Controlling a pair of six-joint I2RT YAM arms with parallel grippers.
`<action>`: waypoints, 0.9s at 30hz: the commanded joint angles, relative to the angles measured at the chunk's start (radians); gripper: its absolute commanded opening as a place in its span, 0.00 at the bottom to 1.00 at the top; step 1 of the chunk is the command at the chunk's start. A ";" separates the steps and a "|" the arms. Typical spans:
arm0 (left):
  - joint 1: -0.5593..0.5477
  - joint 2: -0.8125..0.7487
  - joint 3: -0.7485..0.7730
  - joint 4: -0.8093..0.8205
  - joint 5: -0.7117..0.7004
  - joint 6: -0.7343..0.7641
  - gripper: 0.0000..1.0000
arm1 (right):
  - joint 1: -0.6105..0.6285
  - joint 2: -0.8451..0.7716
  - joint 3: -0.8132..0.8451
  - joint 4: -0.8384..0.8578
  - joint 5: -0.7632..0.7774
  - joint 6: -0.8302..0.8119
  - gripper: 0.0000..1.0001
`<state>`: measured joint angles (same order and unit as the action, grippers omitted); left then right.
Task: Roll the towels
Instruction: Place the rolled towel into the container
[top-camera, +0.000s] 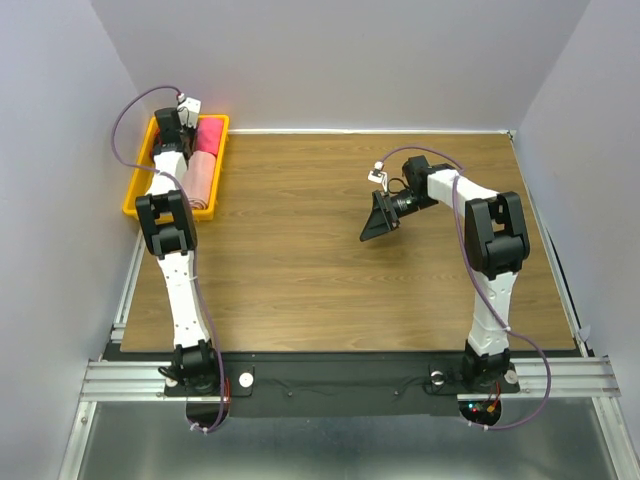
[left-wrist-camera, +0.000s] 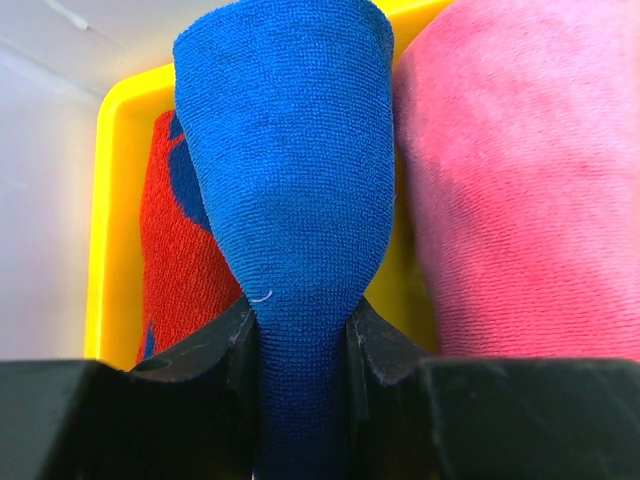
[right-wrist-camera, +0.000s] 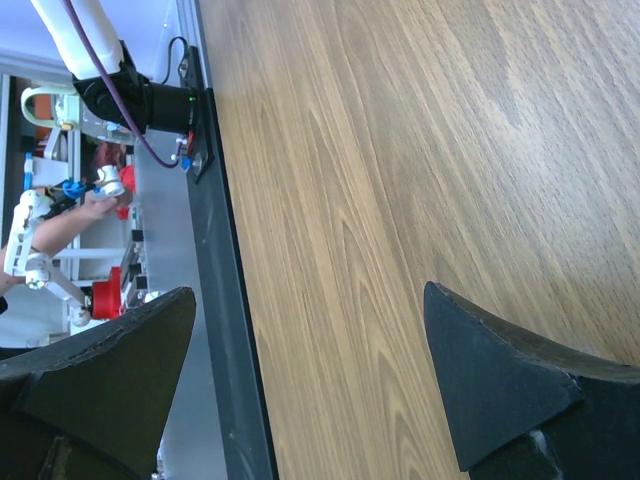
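In the left wrist view my left gripper (left-wrist-camera: 303, 340) is shut on the royal blue towel (left-wrist-camera: 285, 170), pinching a fold that bulges out ahead of the jaws. A pink towel (left-wrist-camera: 520, 180) lies close on its right. From above, my left gripper (top-camera: 170, 125) is down in the far end of the yellow tray (top-camera: 137, 195). Beside it there lie the hot pink towel (top-camera: 209, 136) and the pale pink towel (top-camera: 203, 180). The blue towel is hidden under the arm there. My right gripper (top-camera: 381, 218) is open and empty over the table's middle; its jaws also show wide apart in the right wrist view (right-wrist-camera: 305, 340).
The tray's yellow wall (left-wrist-camera: 112, 200) rises at the left, and a red cloth with blue patches (left-wrist-camera: 185, 260) lies beside the blue towel. The tray sits at the table's far left corner against the wall. The wooden table (top-camera: 300, 260) and its dark near edge (right-wrist-camera: 225, 300) show.
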<state>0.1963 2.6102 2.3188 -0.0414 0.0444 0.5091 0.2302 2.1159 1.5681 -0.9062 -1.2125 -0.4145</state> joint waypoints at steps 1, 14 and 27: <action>0.014 -0.004 0.043 0.028 -0.017 0.008 0.00 | -0.003 0.006 -0.002 0.013 -0.024 -0.003 1.00; 0.017 0.016 0.057 0.023 -0.023 0.016 0.12 | -0.002 0.018 -0.002 0.012 -0.013 0.000 1.00; 0.015 -0.081 0.001 0.006 0.012 0.028 0.54 | -0.002 0.016 0.003 0.012 -0.022 0.002 1.00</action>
<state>0.2050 2.6328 2.3306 -0.0410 0.0414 0.5240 0.2302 2.1353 1.5681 -0.9062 -1.2125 -0.4141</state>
